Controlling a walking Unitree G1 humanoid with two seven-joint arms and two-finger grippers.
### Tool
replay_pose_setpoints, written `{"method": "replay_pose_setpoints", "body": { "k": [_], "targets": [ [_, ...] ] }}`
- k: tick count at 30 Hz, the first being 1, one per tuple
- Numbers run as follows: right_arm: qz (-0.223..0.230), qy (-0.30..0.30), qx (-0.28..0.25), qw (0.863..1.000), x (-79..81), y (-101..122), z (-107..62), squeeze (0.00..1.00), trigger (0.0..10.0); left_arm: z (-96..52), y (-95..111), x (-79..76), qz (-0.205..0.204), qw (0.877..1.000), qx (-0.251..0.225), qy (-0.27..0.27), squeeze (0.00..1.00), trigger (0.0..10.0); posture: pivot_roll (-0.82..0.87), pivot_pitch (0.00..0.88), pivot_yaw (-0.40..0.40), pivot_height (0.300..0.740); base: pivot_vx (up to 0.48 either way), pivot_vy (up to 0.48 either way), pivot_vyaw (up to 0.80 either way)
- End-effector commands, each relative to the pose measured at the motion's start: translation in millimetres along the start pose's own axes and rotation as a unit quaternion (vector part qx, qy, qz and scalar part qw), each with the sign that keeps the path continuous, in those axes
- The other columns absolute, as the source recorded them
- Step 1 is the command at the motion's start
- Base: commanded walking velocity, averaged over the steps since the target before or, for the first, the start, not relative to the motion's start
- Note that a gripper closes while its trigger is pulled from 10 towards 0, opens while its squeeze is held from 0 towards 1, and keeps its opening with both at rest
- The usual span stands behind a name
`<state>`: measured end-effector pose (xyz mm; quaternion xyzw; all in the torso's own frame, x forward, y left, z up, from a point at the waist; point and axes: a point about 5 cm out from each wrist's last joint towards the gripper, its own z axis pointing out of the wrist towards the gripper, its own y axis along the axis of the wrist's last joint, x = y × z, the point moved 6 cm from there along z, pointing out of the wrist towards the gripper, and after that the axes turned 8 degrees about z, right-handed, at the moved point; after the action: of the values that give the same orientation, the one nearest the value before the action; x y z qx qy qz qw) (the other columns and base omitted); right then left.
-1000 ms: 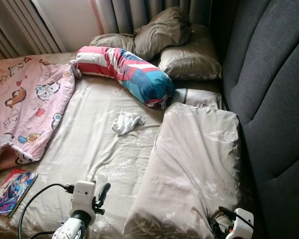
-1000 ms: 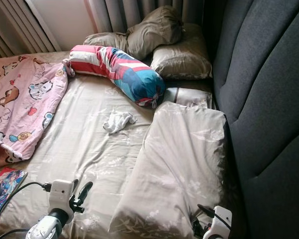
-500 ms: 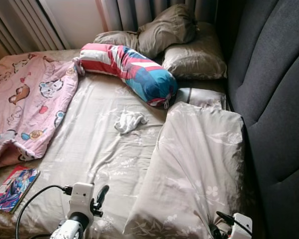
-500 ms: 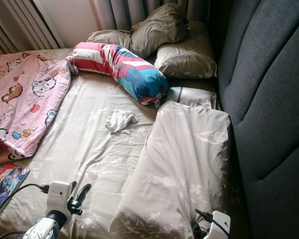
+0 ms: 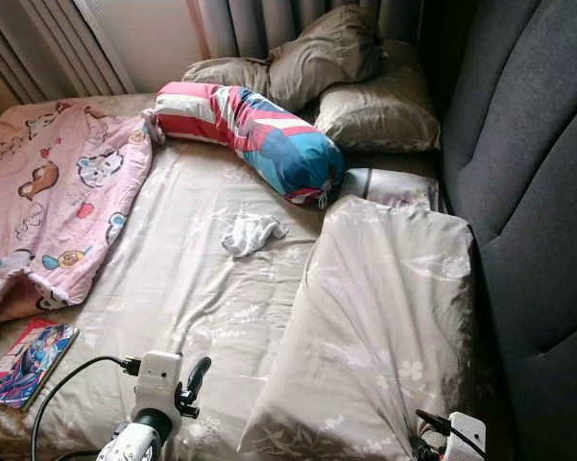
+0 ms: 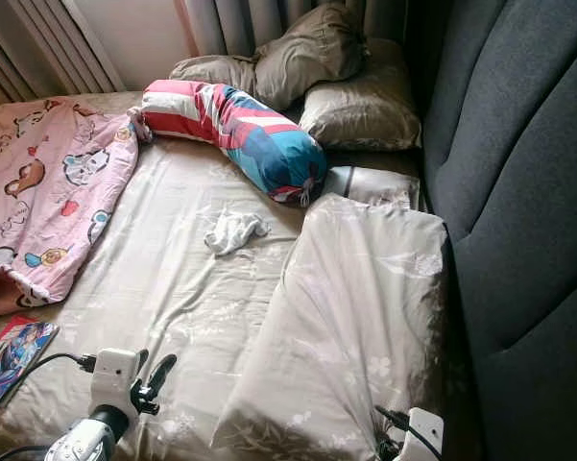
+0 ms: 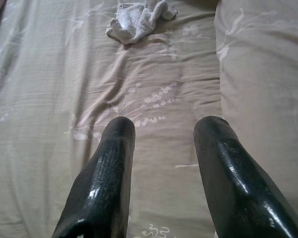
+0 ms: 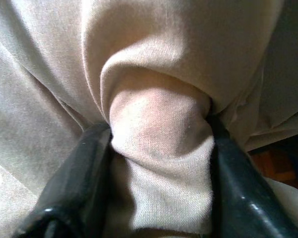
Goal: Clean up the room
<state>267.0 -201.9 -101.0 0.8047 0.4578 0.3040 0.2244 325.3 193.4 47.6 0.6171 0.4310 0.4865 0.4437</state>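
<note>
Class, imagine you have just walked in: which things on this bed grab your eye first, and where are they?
The striped red, white and blue bolster lies along the bed's far side, below the brown pillows. A pink cartoon blanket covers the left side. A crumpled white cloth sits mid-bed, while the right gripper pinches the beige duvet.

Bed sheet (image 5: 182,288): beige, faint white floral print; duvet (image 5: 389,317) same. Bolster (image 5: 254,139): red, white, blue stripes. Blanket (image 5: 53,202): pink, cartoon animals; cloth (image 5: 252,233) white; headboard (image 5: 528,192) dark grey.
</note>
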Motion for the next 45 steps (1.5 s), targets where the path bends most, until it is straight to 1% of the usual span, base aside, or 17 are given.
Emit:
{"method": "replay_pose_setpoints", "body": {
  "k": [1, 16, 27, 32, 35, 36, 38, 39, 40, 42, 43, 45],
  "targets": [
    [0.004, -0.031, 0.084, 0.996, -17.1, -56, -11.2, 0.00, 0.0, -4.1, -8, -0.4, 0.003, 1.000, 0.015, -0.002, 0.00, 10.0, 0.08, 0.299, 0.124, 0.740, 0.000, 0.000, 0.00],
    [0.001, -0.043, 0.067, 0.997, -21.1, -46, -9.4, 0.00, 0.0, 1.6, -6, -1.0, 0.001, 1.000, 0.012, -0.001, 0.00, 10.0, 0.07, 0.281, 0.122, 0.740, 0.000, 0.000, 0.00],
    [0.002, -0.054, 0.047, 0.997, -24.0, -33, -7.0, 0.00, 0.0, 7.4, -4, -1.7, -0.001, 1.000, 0.008, 0.000, 0.00, 10.0, 0.06, 0.269, 0.117, 0.740, 0.000, 0.000, 0.00],
    [0.003, -0.063, 0.027, 0.998, -25.8, -21, -5.2, 0.00, 0.0, 11.3, -2, -2.0, -0.002, 1.000, 0.006, 0.002, 0.00, 10.0, 0.05, 0.263, 0.115, 0.740, 0.000, 0.000, 0.00],
    [0.001, -0.078, -0.012, 0.997, -27.6, 3, -2.6, 0.00, 0.0, 14.9, 0, -1.7, -0.003, 1.000, 0.003, 0.003, 0.00, 10.0, 0.04, 0.259, 0.114, 0.740, 0.000, 0.000, 0.00],
    [-0.009, -0.090, -0.033, 0.995, -29.8, 16, -2.1, 0.00, 0.0, 16.4, 1, -1.6, -0.003, 1.000, 0.002, 0.003, 0.00, 10.0, 0.04, 0.255, 0.115, 0.740, 0.000, 0.000, 0.00],
    [-0.018, -0.104, -0.061, 0.993, -32.4, 33, -2.1, 0.00, 0.0, 18.2, 2, -0.9, -0.004, 1.000, 0.001, 0.005, 0.00, 10.0, 0.03, 0.254, 0.114, 0.740, 0.000, 0.000, 0.00],
    [-0.032, -0.126, -0.093, 0.987, -38.3, 52, -3.9, 0.00, 0.0, 19.7, 2, -0.5, -0.004, 1.000, 0.000, 0.005, 0.00, 10.0, 0.02, 0.252, 0.113, 0.740, 0.000, 0.000, 0.00],
    [-0.032, -0.126, -0.093, 0.987, -38.3, 52, -3.9, 0.00, 0.0, 19.7, 2, -0.5, -0.004, 1.000, 0.000, 0.005, 0.00, 10.0, 0.02, 0.252, 0.113, 0.740, 0.000, 0.000, 0.00],
    [-0.056, -0.174, -0.156, 0.971, -51.8, 89, -11.3, 0.00, 0.0, 22.5, 3, -1.2, -0.006, 1.000, -0.001, 0.005, 0.00, 10.0, 0.01, 0.247, 0.111, 0.740, 0.000, 0.000, 0.00],
    [-0.059, -0.183, -0.173, 0.966, -54.2, 98, -13.7, 0.00, 0.0, 22.9, 3, -1.5, -0.006, 1.000, -0.002, 0.005, 0.00, 10.0, 0.01, 0.247, 0.111, 0.740, 0.000, 0.000, 0.00],
    [-0.069, -0.210, -0.227, 0.949, -59.2, 128, -22.9, 0.00, 0.0, 25.0, 4, -3.2, -0.008, 1.000, -0.003, 0.004, 0.00, 10.0, 0.00, 0.241, 0.108, 0.740, 0.000, 0.000, 0.00]
  ]
}}
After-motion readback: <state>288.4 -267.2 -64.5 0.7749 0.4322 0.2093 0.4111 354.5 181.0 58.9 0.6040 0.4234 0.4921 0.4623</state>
